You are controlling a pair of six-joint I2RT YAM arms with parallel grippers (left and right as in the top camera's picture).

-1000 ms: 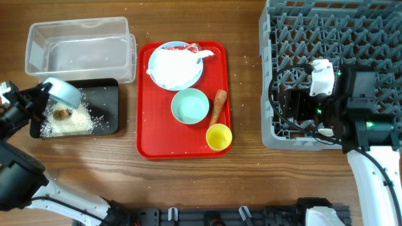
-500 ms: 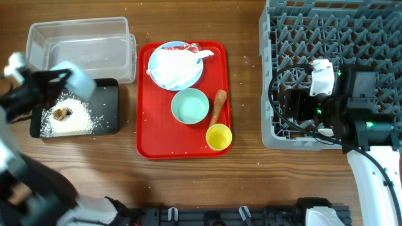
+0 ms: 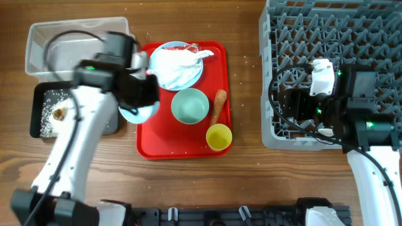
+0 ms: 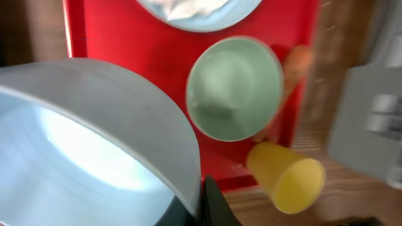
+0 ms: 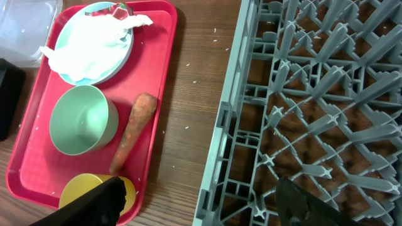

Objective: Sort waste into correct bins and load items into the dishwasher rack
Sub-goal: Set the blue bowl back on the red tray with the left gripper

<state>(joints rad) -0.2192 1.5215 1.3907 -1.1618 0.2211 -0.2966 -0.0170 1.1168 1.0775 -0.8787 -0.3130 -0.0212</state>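
Count check: 2 bowls, 1 plate, 1 cup, 2 bins, 1 rack, 1 red tray

Left fingers [image 4: 212, 204] are clenched on the rim of the pale blue bowl [image 4: 94, 132]. The bowl is off the surface, over the left edge of the red tray [image 3: 163, 135], and the overhead view shows the left arm crossing the black tray and part of the clear tub

Right fingers [image 5: 94, 202] are spread wide with nothing between them. They hang over the left side of the dishwasher rack [image 3: 326, 31], and the right wrist view looks down at the rack edge and the tray's right side. No dishes visible in the rack

On the red tray:
- 1 round plate [image 5: 74, 20] at the back, with 1 crumpled tissue [image 3: 173, 66] covering most of it
- 1 small red wrapper [image 5: 118, 9] at the plate's far rim
- 1 mint bowl [image 3: 190, 105] in the middle, upright
- 1 carrot piece [image 3: 218, 105] just right of that bowl, lying lengthwise
- 1 yellow cup [image 3: 218, 137] at the front right, near the carrot's end

Bins, both on the desk [image 3: 251, 182] left of the red tray:
- clear tub [image 3: 38, 63] at the back, can't make out any contents
- black tray [image 3: 41, 94] in front of it, holding white rice grains [image 3: 47, 125] and 1 brown lump [image 3: 59, 113]

Rack stands well apart from the red tray, on the right side of the desk
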